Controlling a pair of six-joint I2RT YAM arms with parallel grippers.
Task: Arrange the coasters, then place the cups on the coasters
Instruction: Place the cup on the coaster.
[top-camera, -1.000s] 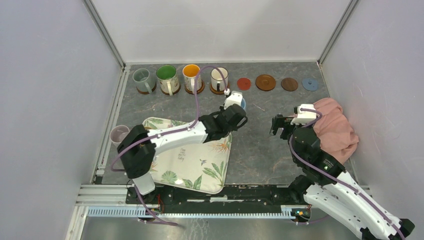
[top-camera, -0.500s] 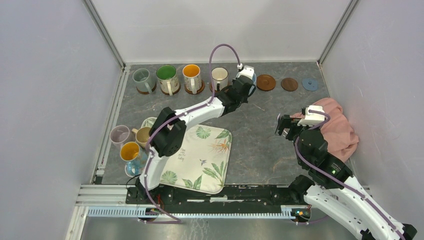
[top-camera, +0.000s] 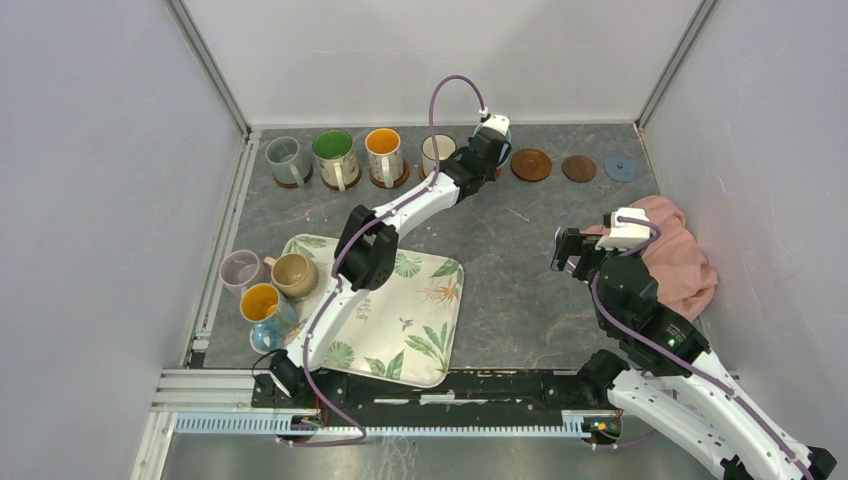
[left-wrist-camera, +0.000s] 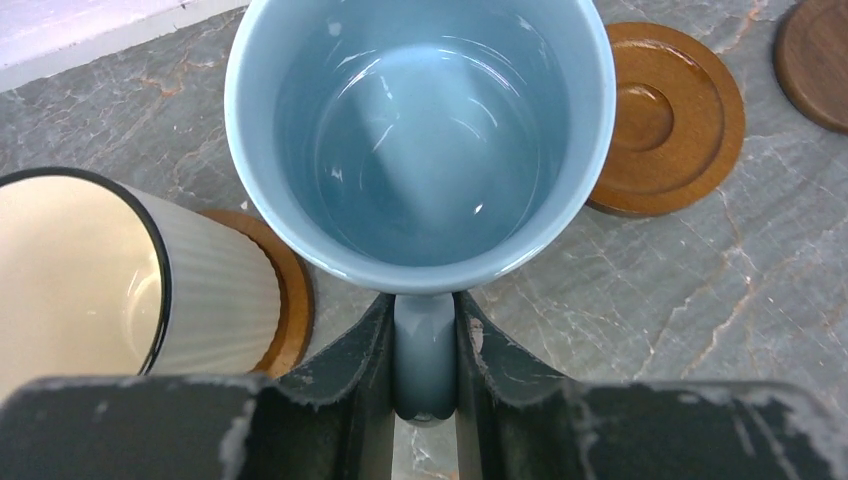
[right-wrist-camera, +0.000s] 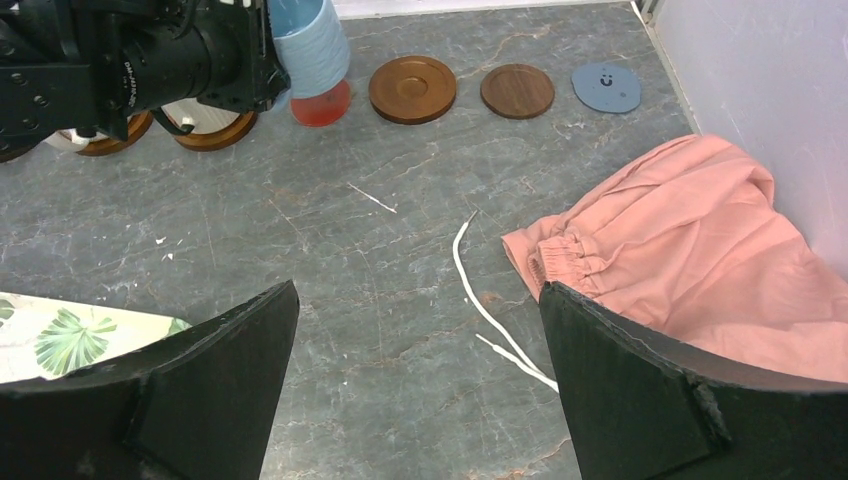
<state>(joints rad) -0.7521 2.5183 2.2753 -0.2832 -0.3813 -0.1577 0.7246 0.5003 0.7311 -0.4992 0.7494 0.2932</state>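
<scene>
My left gripper (left-wrist-camera: 425, 340) is shut on the handle of the light blue cup (left-wrist-camera: 420, 130), held upright in the back row over the small red coaster (right-wrist-camera: 325, 103); whether they touch I cannot tell. To its left, a cream cup (left-wrist-camera: 90, 270) stands on a wood coaster (left-wrist-camera: 290, 300). To its right lie bare brown (top-camera: 531, 164), dark brown (top-camera: 578, 168) and grey-blue (top-camera: 620, 167) coasters. Three more cups (top-camera: 334, 152) stand on coasters at the back left. Pale pink (top-camera: 239, 270), tan (top-camera: 292, 274) and orange-inside (top-camera: 262, 305) cups stand at the left. My right gripper (right-wrist-camera: 418, 288) hangs open over bare table.
A leaf-print tray (top-camera: 400, 330) lies at the front left. A pink cloth (top-camera: 670, 255) is heaped against the right wall, with a white string (right-wrist-camera: 480, 290) beside it. Walls close the table on three sides.
My left arm has stretched from mid-table to the back row, carrying the light blue cup over the red coaster. The cups at the left came into view. The right arm barely moved.
</scene>
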